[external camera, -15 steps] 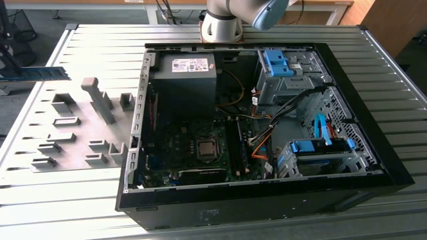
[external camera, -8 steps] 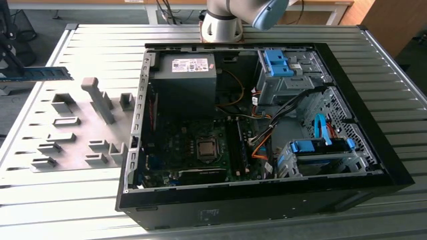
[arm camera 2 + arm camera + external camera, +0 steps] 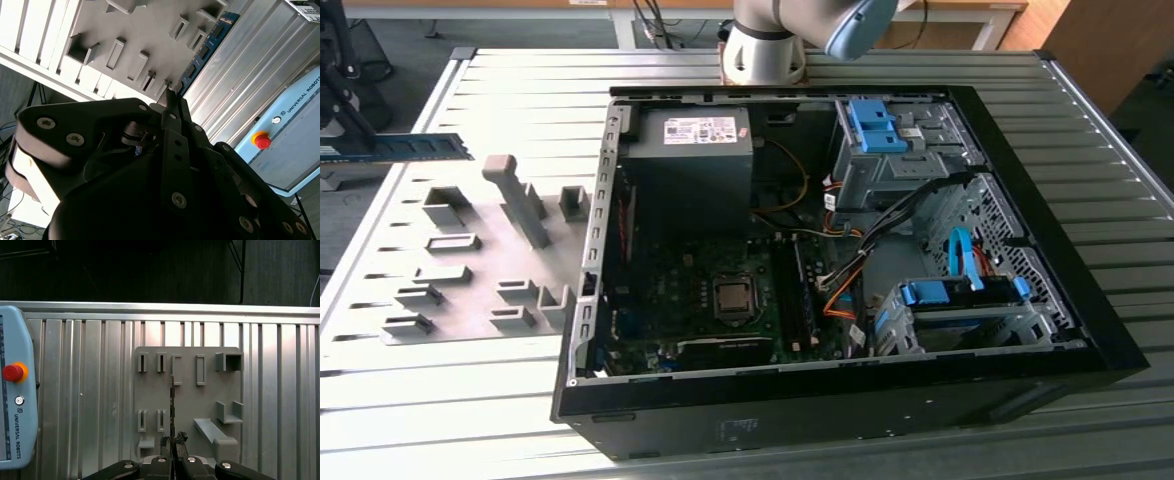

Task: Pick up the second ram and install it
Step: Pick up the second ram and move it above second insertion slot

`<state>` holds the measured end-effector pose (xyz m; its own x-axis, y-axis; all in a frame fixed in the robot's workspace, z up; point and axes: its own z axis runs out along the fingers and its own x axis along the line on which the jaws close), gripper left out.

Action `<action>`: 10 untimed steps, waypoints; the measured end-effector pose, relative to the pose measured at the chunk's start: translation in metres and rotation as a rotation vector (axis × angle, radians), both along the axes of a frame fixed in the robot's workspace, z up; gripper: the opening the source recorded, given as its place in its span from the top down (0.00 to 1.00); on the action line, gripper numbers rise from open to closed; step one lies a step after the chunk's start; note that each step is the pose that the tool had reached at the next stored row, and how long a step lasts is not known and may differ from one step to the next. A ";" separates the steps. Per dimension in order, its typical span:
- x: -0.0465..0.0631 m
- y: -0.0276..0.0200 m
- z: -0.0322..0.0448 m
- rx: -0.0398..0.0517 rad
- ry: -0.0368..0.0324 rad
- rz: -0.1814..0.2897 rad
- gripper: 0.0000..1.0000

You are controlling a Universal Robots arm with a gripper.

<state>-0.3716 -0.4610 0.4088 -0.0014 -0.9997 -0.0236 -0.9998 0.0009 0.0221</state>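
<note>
Ribbed metal tabletop (image 3: 507,70) carries what you need to watch: an open computer case (image 3: 854,405) in the middle and a grey holder plate (image 3: 467,275) toward the exterior view's left. Your gripper (image 3: 173,442) is clamped on the second ram (image 3: 172,400), pinching it partway along so the stick lies level across the fingertips. In the first wrist view you see it edge-on above the plate, apparently clear of the blocks. In the exterior view the stick hangs at the far left edge, well apart from the case. Its long axis there runs left to right. The black memory slots (image 3: 794,290) beside the processor socket run near to far, so stick and slots look crosswise to each other.
</note>
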 end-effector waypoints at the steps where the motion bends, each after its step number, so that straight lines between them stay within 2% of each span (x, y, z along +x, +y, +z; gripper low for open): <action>1: 0.001 0.0000 0.0000 0.0000 -0.0001 0.000 0.86; 10: 0.008 0.0000 0.0000 0.0000 0.0000 0.000 0.86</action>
<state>-0.3641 -0.4610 0.4088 -0.0014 -0.9997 -0.0236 -0.9998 0.0009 0.0221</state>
